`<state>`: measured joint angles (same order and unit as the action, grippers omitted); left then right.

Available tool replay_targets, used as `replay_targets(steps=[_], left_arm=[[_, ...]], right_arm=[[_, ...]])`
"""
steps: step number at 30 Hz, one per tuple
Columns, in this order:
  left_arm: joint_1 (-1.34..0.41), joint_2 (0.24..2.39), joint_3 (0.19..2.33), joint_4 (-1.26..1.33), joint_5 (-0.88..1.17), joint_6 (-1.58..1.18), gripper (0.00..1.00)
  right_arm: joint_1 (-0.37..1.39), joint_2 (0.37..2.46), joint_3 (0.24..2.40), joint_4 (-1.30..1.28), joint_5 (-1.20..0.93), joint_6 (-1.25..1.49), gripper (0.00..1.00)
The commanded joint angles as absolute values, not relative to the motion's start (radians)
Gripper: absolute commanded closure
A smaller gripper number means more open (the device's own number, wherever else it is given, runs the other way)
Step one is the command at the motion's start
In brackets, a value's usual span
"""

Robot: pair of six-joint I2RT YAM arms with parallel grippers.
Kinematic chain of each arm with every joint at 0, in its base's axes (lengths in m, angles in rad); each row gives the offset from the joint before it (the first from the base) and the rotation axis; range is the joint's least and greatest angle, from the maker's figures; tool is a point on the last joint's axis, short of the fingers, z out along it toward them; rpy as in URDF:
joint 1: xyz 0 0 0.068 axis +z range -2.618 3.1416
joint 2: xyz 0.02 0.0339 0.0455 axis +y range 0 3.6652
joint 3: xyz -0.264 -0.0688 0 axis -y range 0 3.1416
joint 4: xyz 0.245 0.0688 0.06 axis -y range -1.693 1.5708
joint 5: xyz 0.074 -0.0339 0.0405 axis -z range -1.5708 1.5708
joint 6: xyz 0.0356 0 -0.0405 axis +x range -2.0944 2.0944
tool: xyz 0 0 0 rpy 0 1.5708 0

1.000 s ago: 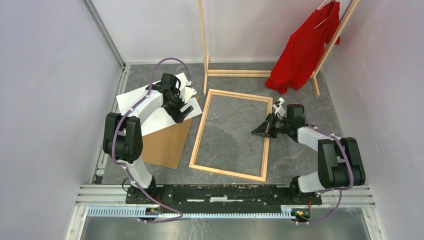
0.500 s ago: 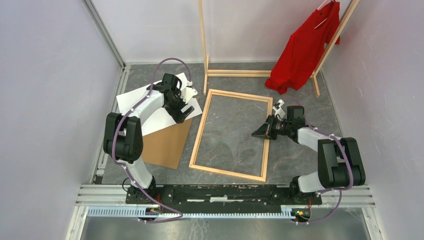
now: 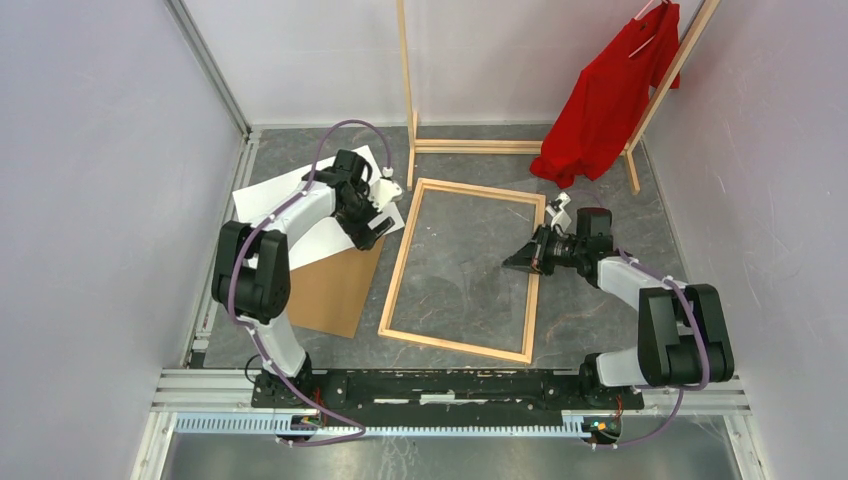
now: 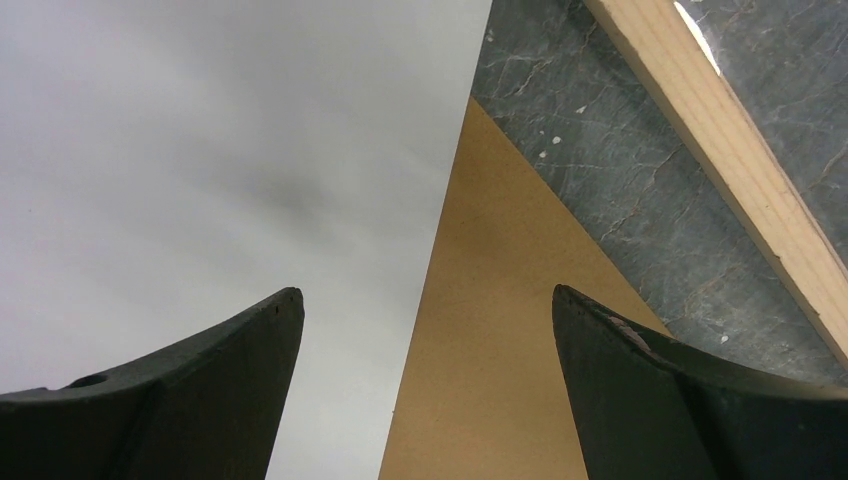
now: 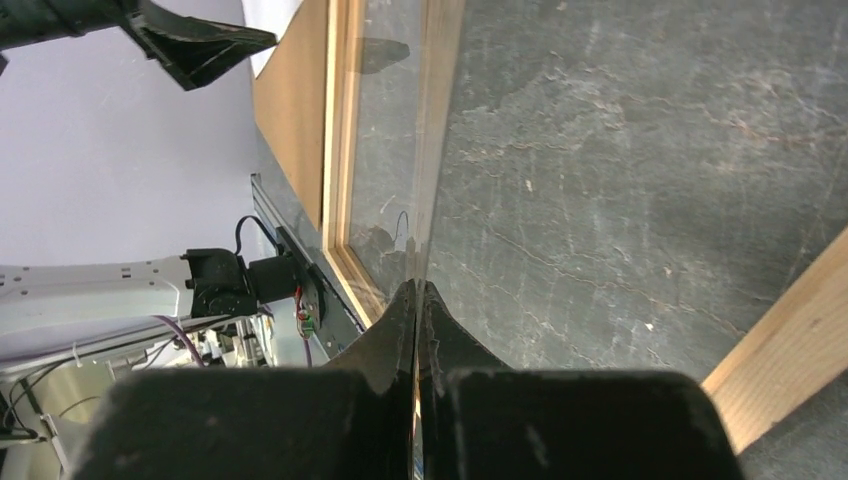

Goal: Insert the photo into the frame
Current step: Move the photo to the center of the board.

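Left gripper (image 4: 425,300) held spread above edge of photo (image 4: 200,150), white side up on cardboard backing board (image 4: 490,350), right gripper (image 3: 515,265) pressed together at right rail of frame (image 3: 399,262)

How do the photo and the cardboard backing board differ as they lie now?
The photo shows a plain white face; the backing board is brown. The photo lies on top, covering the board's far end; the board sits underneath. The photo extends farther back than the board. Both lie flat, left of the frame and outside it.
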<state>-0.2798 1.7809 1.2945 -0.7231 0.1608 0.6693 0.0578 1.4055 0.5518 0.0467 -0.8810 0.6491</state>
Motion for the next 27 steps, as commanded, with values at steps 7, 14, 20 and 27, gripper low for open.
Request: replay_targets(steps=[7,14,20,27], left_arm=[[-0.306,1.821,1.31,-0.698,0.162,0.681,0.0],[-0.321,1.847,1.314,-0.686,0.156,0.678,0.0],[-0.333,1.869,1.325,-0.683,0.152,0.675,0.0],[-0.34,1.877,1.334,-0.683,0.152,0.675,0.0]], right_arm=[[0.058,1.34,0.573,0.173,-0.941,0.652,1.0],[0.072,1.302,0.567,0.235,-0.971,0.675,1.0],[0.083,1.302,0.563,0.254,-0.973,0.682,1.0],[0.084,1.337,0.571,0.253,-0.942,0.707,1.0]])
